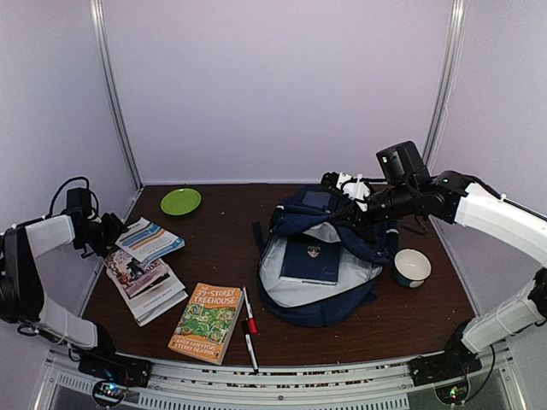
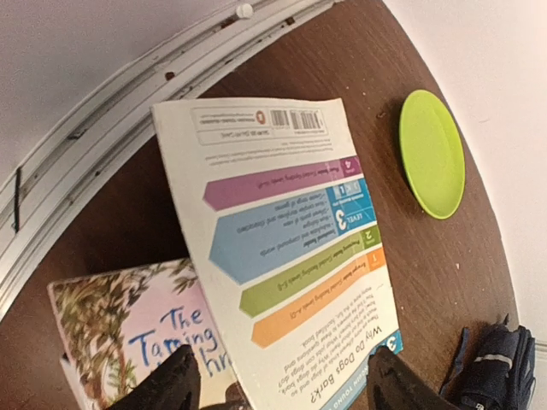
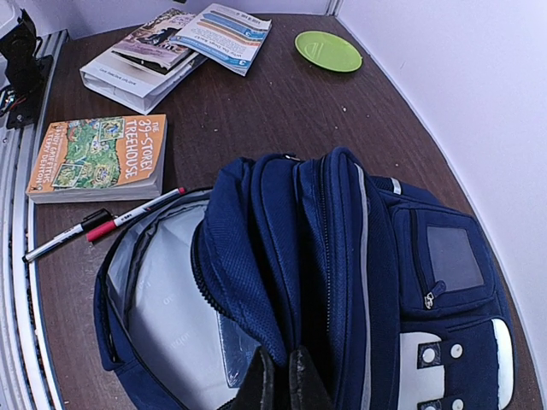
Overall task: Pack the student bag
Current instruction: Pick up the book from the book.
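Note:
The student bag (image 1: 359, 249) lies open in the middle right of the table, its pale grey lining up and a dark blue book (image 1: 310, 259) inside. My right gripper (image 1: 357, 205) is shut on the navy fabric at the bag's top edge and holds that flap up; in the right wrist view its fingers (image 3: 275, 386) pinch the bag (image 3: 342, 256). At the far left my left gripper (image 1: 109, 232) stands open. Its fingers straddle the near end of a thin "Why Do Dogs Bark?" book (image 2: 282, 231), with the left finger (image 2: 171, 376) apart from the book's edge.
The thin book rests on a "Taming" book (image 2: 128, 325) and a booklet stack (image 1: 145, 286). A "Treehouse" paperback (image 1: 206, 322), a red marker (image 1: 249, 312) and a black pen (image 1: 249, 346) lie near the front. A green plate (image 1: 180, 202) sits at the back, a bowl (image 1: 412, 266) right of the bag.

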Available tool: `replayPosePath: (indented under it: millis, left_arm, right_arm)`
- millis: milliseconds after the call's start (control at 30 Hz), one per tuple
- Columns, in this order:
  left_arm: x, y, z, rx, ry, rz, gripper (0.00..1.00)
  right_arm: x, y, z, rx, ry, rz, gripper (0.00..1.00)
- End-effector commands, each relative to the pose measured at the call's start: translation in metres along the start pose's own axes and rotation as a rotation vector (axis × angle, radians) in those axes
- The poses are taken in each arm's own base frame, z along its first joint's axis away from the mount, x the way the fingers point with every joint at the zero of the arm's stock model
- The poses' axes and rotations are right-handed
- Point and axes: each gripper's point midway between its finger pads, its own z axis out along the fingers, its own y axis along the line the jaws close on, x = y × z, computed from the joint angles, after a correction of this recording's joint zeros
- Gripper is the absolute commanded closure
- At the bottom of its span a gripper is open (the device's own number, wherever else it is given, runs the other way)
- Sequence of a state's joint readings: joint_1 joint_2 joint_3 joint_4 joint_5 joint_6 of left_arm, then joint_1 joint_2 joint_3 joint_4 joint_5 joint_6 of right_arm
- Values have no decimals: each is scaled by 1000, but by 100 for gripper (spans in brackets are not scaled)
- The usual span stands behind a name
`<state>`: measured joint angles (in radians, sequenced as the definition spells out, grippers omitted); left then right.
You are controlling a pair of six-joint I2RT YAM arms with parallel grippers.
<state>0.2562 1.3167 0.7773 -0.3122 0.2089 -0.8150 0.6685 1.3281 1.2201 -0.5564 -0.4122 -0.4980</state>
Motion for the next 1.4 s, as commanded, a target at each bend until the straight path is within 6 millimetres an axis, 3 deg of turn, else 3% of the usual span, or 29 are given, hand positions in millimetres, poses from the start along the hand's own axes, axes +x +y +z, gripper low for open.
replayPosePath:
  millis: [0,233,433,700,833,1067,1233,1367]
  left_arm:
    - [-19,-26,15,79,59,120,31]
    - [-39,15,22,-11,36,60,33]
    - [-44,15,39,6,62,29,33]
    - [-52,36,58,-5,52,-42,33]
    - [-53,35,69,11,69,-56,33]
    - [-61,15,91,144,82,-98,36]
    - [-62,6,110,235,103,-151,48]
    - [-66,4,116,266,88,-177,71]
  right_arm:
    - [-24,-12,-15,48,-78,-15,100]
    - [-25,-11,-18,49,-88,-18,100]
    - [-24,-9,-17,41,-91,-20,100]
    - [-21,-6,-11,19,-90,-17,100]
    - [-19,-6,-9,20,-89,-18,100]
    - [-18,-6,-8,18,-86,-17,100]
    - [-18,-6,-6,15,-80,-15,100]
    - [-17,-7,-5,15,-71,-12,100]
